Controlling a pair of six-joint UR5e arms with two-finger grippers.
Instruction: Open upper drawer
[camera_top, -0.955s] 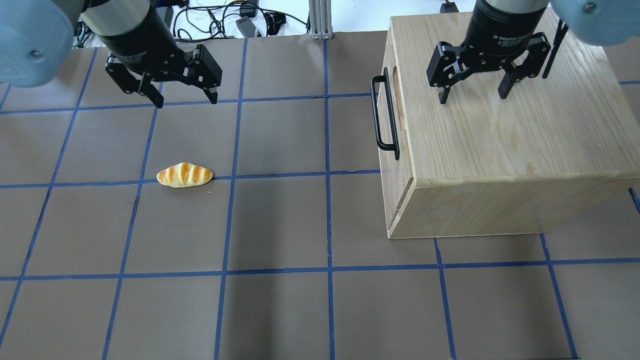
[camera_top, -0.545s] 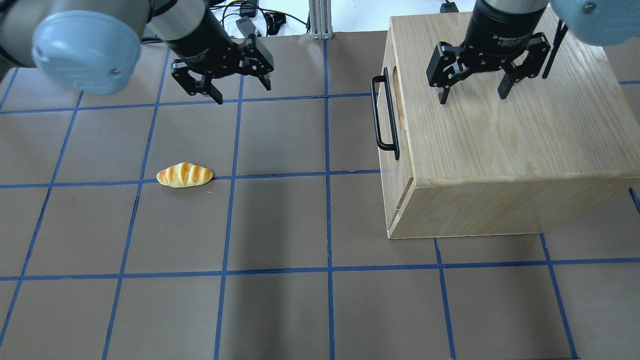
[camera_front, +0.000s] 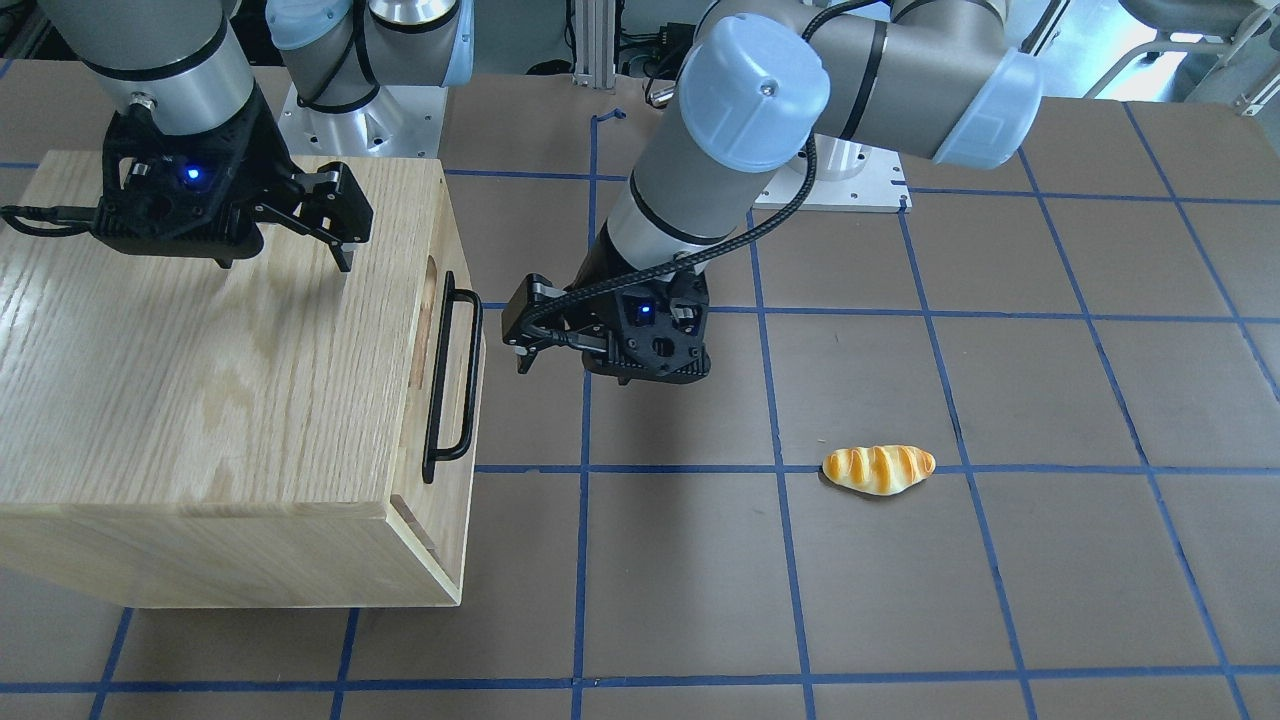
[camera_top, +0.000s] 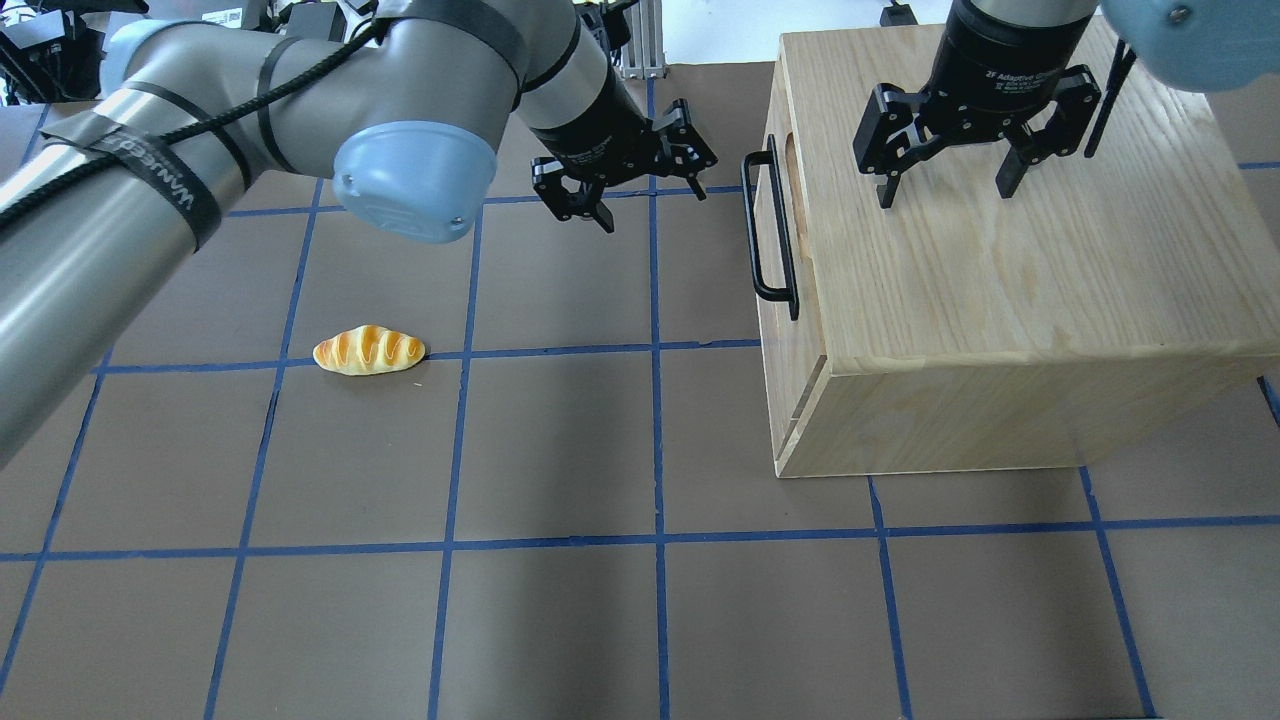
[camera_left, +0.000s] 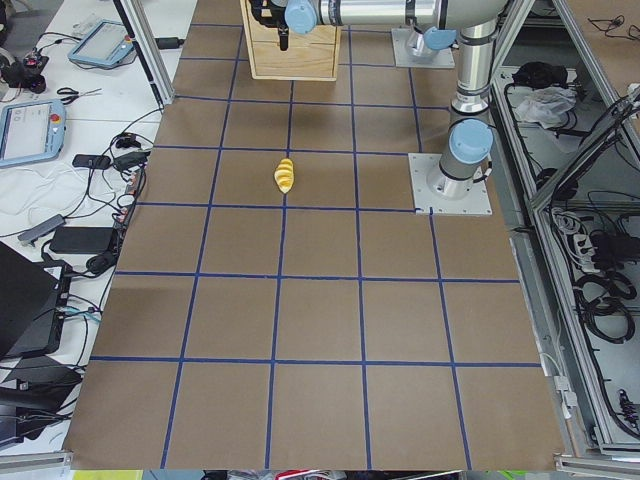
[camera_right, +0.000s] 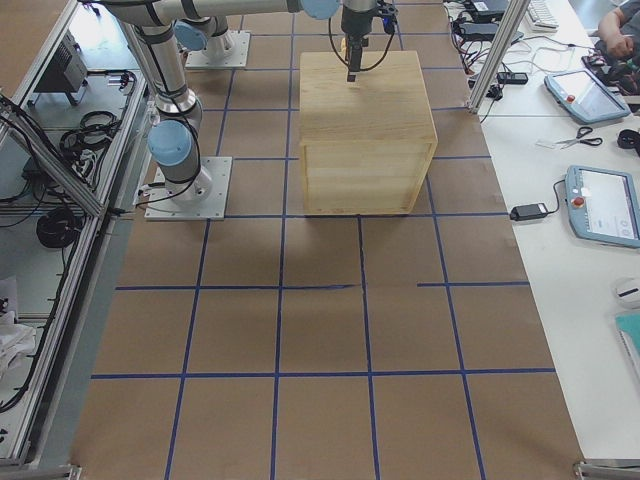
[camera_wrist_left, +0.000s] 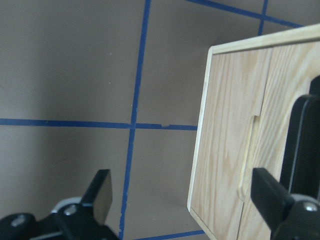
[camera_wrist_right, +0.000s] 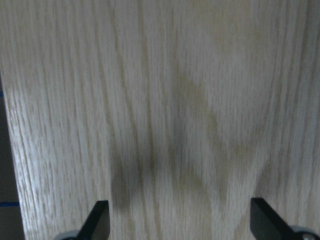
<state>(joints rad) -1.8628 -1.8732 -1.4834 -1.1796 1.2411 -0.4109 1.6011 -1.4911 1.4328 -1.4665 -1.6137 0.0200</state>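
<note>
On the brown gridded table (camera_top: 560, 450), the upper drawer (camera_top: 787, 260) was seen shut in the cabinet (camera_top: 1000, 280), with the left gripper (camera_top: 655, 208) held wide open and empty near its handle (camera_top: 768, 230), not touching. The right gripper (camera_top: 945, 195) was held open and empty over the cabinet top. Approach was judged in hand; next the jaws needed bringing around the bar, closing, then a straight pull outward.

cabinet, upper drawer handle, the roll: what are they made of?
Cabinet: pale wood, oak-like grain, matte; solid or veneer, cannot tell.
Upper drawer handle: thin black bar, smooth, probably painted metal.
Roll: glossy golden-orange with even stripes, likely plastic or foam replica.
</note>
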